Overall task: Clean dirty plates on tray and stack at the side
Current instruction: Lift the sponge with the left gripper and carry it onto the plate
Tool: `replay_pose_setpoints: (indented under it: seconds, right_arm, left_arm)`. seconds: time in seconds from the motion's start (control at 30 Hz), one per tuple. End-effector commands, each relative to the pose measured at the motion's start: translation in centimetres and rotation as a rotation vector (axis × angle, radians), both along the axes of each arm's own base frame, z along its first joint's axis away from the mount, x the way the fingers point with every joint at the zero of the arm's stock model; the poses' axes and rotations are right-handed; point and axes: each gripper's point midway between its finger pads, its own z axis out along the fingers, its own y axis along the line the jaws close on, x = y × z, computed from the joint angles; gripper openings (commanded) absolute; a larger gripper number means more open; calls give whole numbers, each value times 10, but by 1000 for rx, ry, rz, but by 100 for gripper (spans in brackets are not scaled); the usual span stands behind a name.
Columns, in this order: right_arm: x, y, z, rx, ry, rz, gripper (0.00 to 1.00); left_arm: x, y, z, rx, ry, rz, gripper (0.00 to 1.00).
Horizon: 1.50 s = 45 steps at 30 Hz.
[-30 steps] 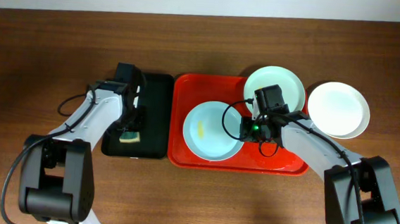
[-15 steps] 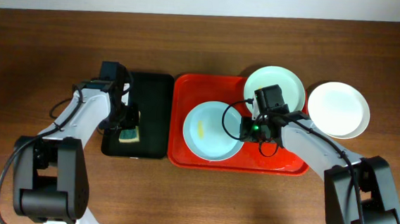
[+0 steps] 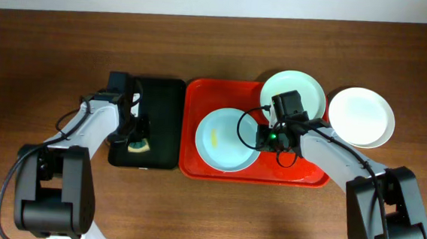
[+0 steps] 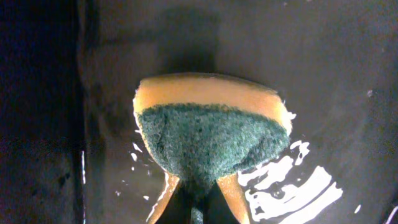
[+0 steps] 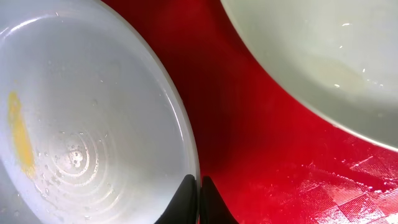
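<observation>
On the red tray (image 3: pixel 200 96) lies a pale blue plate (image 3: pixel 227 139) with a yellow smear (image 3: pixel 214 136). My right gripper (image 3: pixel 263 140) is shut on its right rim. In the right wrist view the right gripper (image 5: pixel 199 185) pinches the edge of that plate (image 5: pixel 81 124). A mint plate (image 3: pixel 293 95) rests on the tray's far right corner. A white plate (image 3: pixel 360 117) sits on the table to the right of the tray. My left gripper (image 3: pixel 137 138) is shut on a yellow-and-green sponge (image 4: pixel 211 134), which bulges beyond the pinching left gripper (image 4: pixel 194 199).
A narrow black tray (image 3: pixel 162 101) stands left of the red tray, and its wet floor (image 4: pixel 311 62) shows water streaks. The second plate (image 5: pixel 323 56) lies close to the right of the gripped rim, with bare red tray (image 5: pixel 261 143) between them.
My left gripper has closed on the sponge, and the left arm has shifted slightly to the left. The right arm and the plates have not moved.
</observation>
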Motion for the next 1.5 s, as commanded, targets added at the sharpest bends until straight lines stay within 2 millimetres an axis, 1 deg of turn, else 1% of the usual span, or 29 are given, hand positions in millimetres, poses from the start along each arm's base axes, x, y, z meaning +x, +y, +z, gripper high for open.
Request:
replay_pose_setpoints:
  seconds: [0.0, 0.1, 0.17, 0.23, 0.3, 0.33, 0.37, 0.4, 0.43, 0.5, 0.53, 0.57, 0.6, 0.63, 0.67, 0.8, 0.83, 0.87, 0.9, 0.93, 0.97, 1.03, 1.07, 1.1, 1.17, 1.37, 1.4, 1.43, 1.47]
  right_arm:
    - [-4, 1, 6, -2, 8, 13, 4]
    - [-5, -6, 17, -42, 14, 4, 4]
    - [-6, -8, 18, -54, 19, 0, 4]
    - [-6, -8, 18, -54, 20, 0, 4]
    - [-6, -8, 18, -55, 23, 0, 4]
    - [-7, -8, 18, -55, 25, 0, 15]
    - [-7, -8, 17, -56, 27, 0, 30]
    - [-7, -9, 17, -56, 28, 0, 43]
    - [-8, -9, 17, -57, 29, 0, 47]
    - [-8, -9, 16, -60, 31, 0, 46]
    - [-9, -9, 16, -61, 33, 0, 36]
    - [-9, -9, 16, -61, 34, 0, 28]
    - [-9, -9, 16, -61, 34, 0, 15]
    - [-9, -9, 16, -61, 34, 0, 11]
    - [-9, -9, 16, -61, 34, 0, 9]
    - [-9, -9, 14, -62, 38, 0, 10]
    - [-10, -10, 14, -62, 40, 0, 16]
    - [-10, -10, 14, -63, 42, 0, 27]
    - [-10, -10, 14, -64, 43, 0, 34]
    - [-10, -10, 12, -65, 46, 0, 34]
    - [-10, -10, 11, -65, 47, 0, 24]
    - [-10, -9, 7, -65, 52, 0, 12]
    - [-11, -10, 5, -66, 56, 0, 10]
    - [-11, -10, 5, -67, 57, 0, 10]
    - [-10, -9, 5, -63, 54, 1, 4]
    - [-10, -1, 7, -21, 55, 14, 5]
    - [-9, -1, 7, -21, 52, 14, 10]
    - [-9, -1, 7, -21, 51, 13, 19]
    - [-9, -1, 7, -21, 50, 14, 22]
  left_arm:
    - [22, -3, 44, -11, -128, -26, 0]
    - [30, -6, 84, -5, -253, -65, 0]
    - [30, -10, 104, -8, -309, -76, 0]
    - [30, -15, 118, 0, -352, -90, 0]
    - [30, -22, 126, -2, -379, -110, 0]
    - [30, -25, 127, -4, -383, -120, 0]
    - [30, -27, 127, -4, -383, -125, 0]
    - [29, -29, 127, -5, -382, -130, 0]
    - [29, -31, 127, -6, -382, -133, 0]
    - [29, -32, 127, -7, -381, -137, 0]
    - [29, -33, 127, -7, -381, -139, 0]
    - [28, -33, 126, -7, -379, -139, 0]
    - [28, -33, 126, -7, -378, -139, 0]
    - [27, -32, 126, -7, -375, -139, 0]
    - [26, -32, 125, -7, -370, -139, 0]
    - [24, -32, 124, -7, -360, -139, 0]
    - [24, -32, 124, -7, -360, -139, 0]
    - [24, -32, 124, -7, -359, -139, 0]
    - [24, -32, 124, -7, -359, -139, 0]
    - [24, -32, 124, -7, -359, -139, 0]
    - [24, -32, 124, -7, -359, -139, 0]
    - [24, -32, 124, -6, -359, -139, 0]
    - [24, -32, 124, -7, -358, -139, 0]
    - [24, -32, 124, -7, -358, -139, 0]
    - [23, -32, 123, -6, -355, -139, 0]
    - [23, -32, 120, -5, -343, -139, 0]
    - [23, -32, 118, -5, -337, -139, 0]
    - [22, -32, 116, -4, -330, -140, 0]
    - [22, -32, 114, -4, -323, -140, 0]
